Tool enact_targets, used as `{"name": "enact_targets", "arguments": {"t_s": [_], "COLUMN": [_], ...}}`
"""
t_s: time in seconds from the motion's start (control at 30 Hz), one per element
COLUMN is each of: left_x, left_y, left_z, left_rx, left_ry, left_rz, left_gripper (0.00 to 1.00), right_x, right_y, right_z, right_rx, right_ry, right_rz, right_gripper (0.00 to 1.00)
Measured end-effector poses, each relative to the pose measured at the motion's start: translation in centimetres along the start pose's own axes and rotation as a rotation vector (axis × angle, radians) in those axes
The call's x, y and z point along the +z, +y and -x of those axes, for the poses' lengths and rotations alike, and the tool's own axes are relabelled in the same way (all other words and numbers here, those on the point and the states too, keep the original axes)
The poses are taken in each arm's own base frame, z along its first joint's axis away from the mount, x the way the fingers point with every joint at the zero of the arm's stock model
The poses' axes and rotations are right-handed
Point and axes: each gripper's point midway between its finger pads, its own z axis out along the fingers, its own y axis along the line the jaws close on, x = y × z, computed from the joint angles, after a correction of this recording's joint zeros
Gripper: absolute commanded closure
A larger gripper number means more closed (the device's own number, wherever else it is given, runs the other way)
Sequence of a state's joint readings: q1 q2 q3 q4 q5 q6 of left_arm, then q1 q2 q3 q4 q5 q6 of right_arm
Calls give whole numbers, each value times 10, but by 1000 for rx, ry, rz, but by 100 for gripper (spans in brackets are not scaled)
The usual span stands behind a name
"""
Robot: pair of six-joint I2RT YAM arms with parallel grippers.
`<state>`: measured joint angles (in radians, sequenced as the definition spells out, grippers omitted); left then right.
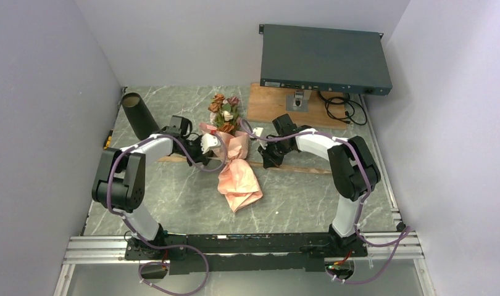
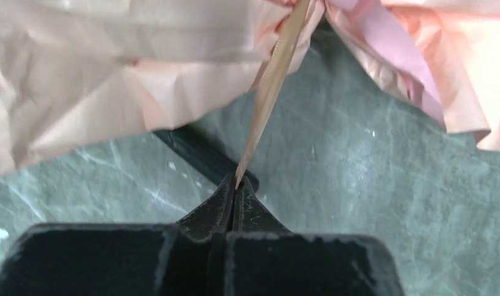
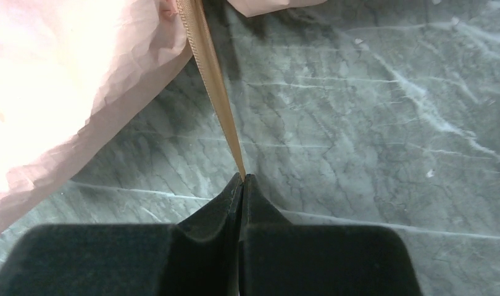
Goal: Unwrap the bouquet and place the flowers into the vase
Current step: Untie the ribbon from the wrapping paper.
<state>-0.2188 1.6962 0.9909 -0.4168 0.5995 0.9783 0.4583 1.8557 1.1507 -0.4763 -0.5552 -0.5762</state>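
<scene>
The bouquet (image 1: 234, 161) lies mid-table in crinkled salmon-pink paper, its flowers (image 1: 225, 111) pointing toward the back wall. A tan ribbon ties its waist. My left gripper (image 2: 236, 184) is shut on one ribbon end (image 2: 274, 86), which runs taut up to the paper (image 2: 99, 80). On the other side my right gripper (image 3: 242, 177) is shut on the other ribbon end (image 3: 210, 74), next to the paper (image 3: 68, 86). In the top view the left gripper (image 1: 203, 158) sits left of the wrap and the right gripper (image 1: 264, 159) right of it. The black vase (image 1: 138, 115) stands at the back left.
A dark grey rack box (image 1: 325, 59) overhangs the back right, above a wooden board (image 1: 278, 105) with black cables (image 1: 340, 108). The ribbon's long tails lie across the marble table (image 1: 173, 197). Walls close in on both sides.
</scene>
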Motion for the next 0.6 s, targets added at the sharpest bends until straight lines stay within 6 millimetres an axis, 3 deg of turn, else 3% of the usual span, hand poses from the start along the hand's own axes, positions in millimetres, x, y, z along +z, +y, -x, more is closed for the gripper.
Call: {"name": "enact_targets", "arguments": {"t_s": [0.17, 0.37, 0.6], "left_x": [-13, -21, -25], "left_y": [0, 7, 9], "left_z": [-19, -29, -35], "left_rx": [-18, -21, 0], "left_ry": [1, -9, -4], "left_rz": [19, 33, 32], "left_gripper": [100, 100, 100], "right_x": [-3, -4, -16], "right_y": [-5, -3, -15], "right_z": [3, -15, -26], "right_rx": [-43, -66, -61], "right_ry": [-30, -23, -27], "right_rz": [1, 13, -11], "right_gripper": [100, 100, 100]}}
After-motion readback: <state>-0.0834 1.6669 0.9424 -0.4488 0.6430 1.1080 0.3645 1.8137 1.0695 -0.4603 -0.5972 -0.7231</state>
